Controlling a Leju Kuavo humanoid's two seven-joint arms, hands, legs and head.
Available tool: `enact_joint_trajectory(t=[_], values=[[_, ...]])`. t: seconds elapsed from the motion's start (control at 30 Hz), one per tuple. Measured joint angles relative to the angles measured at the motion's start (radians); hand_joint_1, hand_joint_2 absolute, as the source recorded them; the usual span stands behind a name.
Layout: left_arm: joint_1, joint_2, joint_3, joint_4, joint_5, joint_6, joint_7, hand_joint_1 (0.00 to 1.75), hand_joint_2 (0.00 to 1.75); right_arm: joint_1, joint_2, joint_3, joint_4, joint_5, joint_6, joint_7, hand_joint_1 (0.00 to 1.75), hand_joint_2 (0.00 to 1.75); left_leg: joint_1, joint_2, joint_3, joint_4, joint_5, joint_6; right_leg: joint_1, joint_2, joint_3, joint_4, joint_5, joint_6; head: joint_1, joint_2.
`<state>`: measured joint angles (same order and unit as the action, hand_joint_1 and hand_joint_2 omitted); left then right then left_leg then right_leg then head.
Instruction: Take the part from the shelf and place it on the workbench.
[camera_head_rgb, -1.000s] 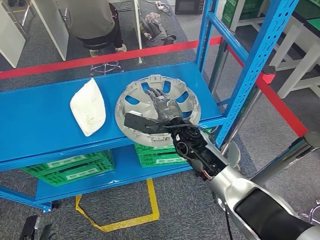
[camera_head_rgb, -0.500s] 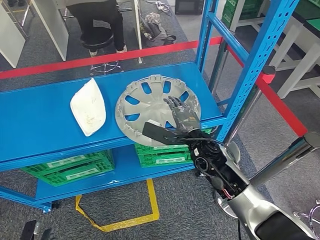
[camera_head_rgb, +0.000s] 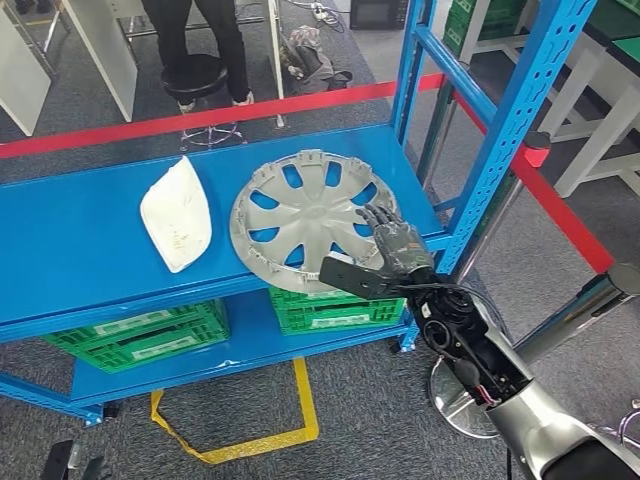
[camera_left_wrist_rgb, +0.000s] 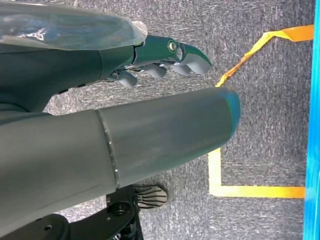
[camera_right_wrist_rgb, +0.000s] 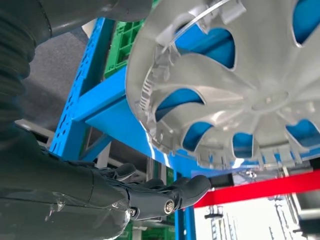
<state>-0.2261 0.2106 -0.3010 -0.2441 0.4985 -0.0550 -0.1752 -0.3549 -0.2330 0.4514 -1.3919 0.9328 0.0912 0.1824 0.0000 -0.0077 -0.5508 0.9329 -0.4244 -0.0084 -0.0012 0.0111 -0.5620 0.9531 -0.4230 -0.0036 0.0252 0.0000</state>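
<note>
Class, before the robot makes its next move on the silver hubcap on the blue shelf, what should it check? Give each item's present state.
1. Hubcap lies flat on the blue shelf, its near edge over the front lip: ok.
2. Right hand is at the hubcap's near right rim: ok.
3. Right hand grips the hubcap: not ok; the right wrist view shows its fingers apart from the rim.
4. White part lies clear of the hubcap: ok.
5. Left hand holds nothing, hanging over the floor: ok.
6. Workbench free for placing: cannot tell.
</note>
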Motion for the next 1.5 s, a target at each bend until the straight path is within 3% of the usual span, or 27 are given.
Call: enact_joint_trajectory(t=[0.23, 0.9, 1.07, 1.3, 1.5], values=[[-0.004, -0.001, 0.0, 0.0, -0.009, -0.001, 0.007, 0.0, 0.0, -0.044, -0.023, 0.001, 0.039, -0.016, 0.039, -0.042, 0.0, 1.75, 0.0, 0.0, 0.0, 0.0, 0.0, 0.0, 0.0, 0.0, 0.0, 0.0, 0.0, 0.0, 0.0, 0.0], [-0.024, -0.003, 0.0, 0.0, -0.021, -0.006, 0.021, 0.0, 0.0, -0.204, -0.015, 0.06, 0.261, -0.063, -0.036, -0.121, 0.0, 1.75, 0.0, -0.001, 0.0, 0.0, 0.0, 0.0, 0.0, -0.001, 0.001, 0.0, 0.0, 0.0, 0.0, 0.0], [-0.022, -0.005, 0.0, 0.0, -0.012, 0.005, 0.016, 0.0, 0.0, -0.198, -0.004, 0.084, 0.248, -0.066, -0.071, -0.074, 0.0, 1.75, 0.0, -0.001, 0.0, 0.0, 0.0, 0.0, 0.0, -0.001, 0.001, 0.0, 0.0, 0.0, 0.0, 0.0], [-0.007, -0.006, 0.0, 0.0, 0.003, 0.012, 0.0, 0.0, 0.0, -0.128, 0.001, 0.105, 0.09, -0.092, -0.038, 0.04, 0.0, 1.75, 0.0, -0.001, 0.0, 0.0, 0.0, 0.0, 0.0, -0.001, 0.0, 0.0, 0.0, 0.0, 0.0, 0.0], [-0.003, -0.006, 0.0, 0.0, 0.004, 0.012, 0.0, 0.0, 0.0, -0.096, 0.001, 0.109, 0.028, -0.103, -0.033, 0.068, 0.0, 1.75, 0.0, 0.0, 0.0, 0.0, 0.0, 0.0, 0.0, -0.001, 0.0, 0.0, 0.0, 0.0, 0.001, 0.0]])
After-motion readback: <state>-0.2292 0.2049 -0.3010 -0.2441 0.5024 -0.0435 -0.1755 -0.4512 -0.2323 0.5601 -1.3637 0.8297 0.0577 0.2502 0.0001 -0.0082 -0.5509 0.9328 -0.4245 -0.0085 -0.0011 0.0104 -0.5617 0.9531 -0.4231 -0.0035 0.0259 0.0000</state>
